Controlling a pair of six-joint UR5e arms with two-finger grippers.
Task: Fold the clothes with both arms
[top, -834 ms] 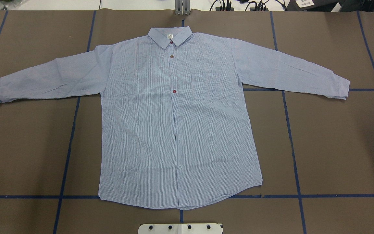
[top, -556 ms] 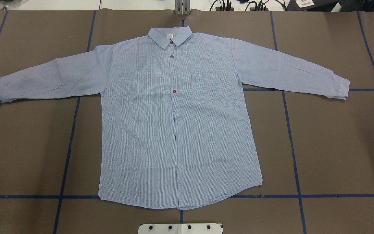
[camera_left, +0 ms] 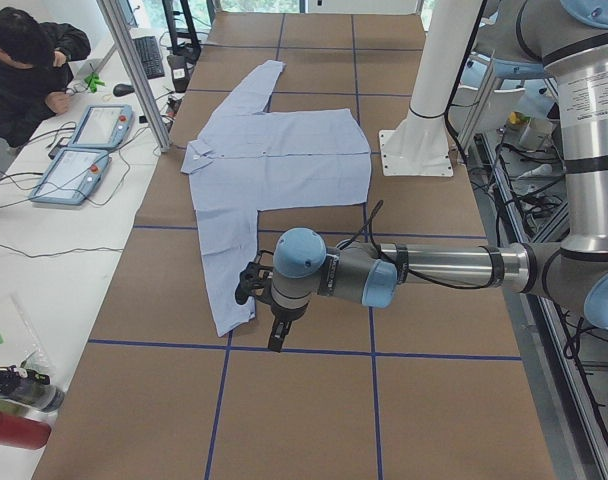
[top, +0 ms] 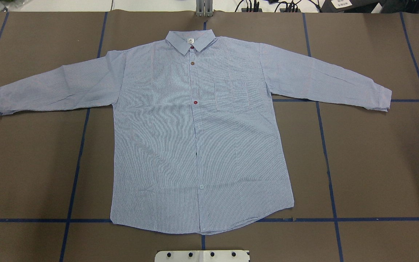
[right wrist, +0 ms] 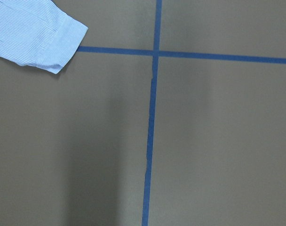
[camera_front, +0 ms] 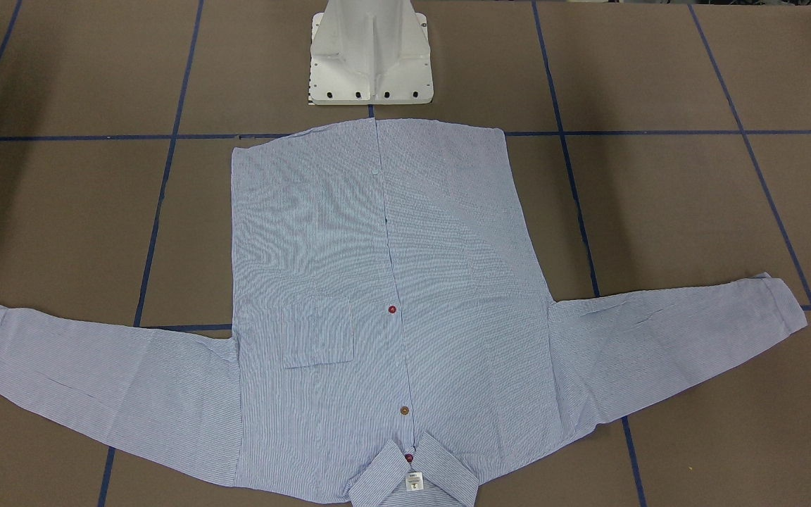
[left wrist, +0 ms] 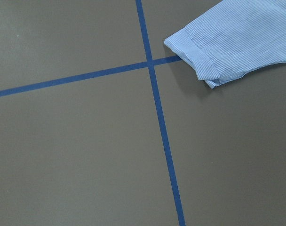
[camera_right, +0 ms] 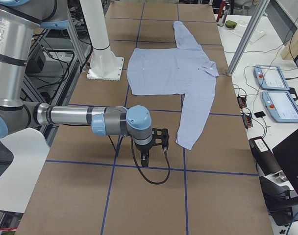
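The light-blue striped shirt [top: 195,138] lies flat and face up on the brown table, collar at the far edge, both sleeves spread out sideways. It also shows in the front view [camera_front: 377,317]. My left gripper [camera_left: 247,288] hovers over the table next to the shirt's left cuff [left wrist: 204,56]. My right gripper [camera_right: 161,139] hovers beside the right cuff [right wrist: 49,42]. Both grippers show only in the side views, so I cannot tell whether they are open or shut. No fingers show in the wrist views.
Blue tape lines [top: 329,160] grid the table. The white pedestal base [camera_front: 370,56] stands at the robot's edge. An operator [camera_left: 29,70] sits at a side table with two teach pendants [camera_left: 84,150]. Bottles [camera_left: 14,405] lie at the near left.
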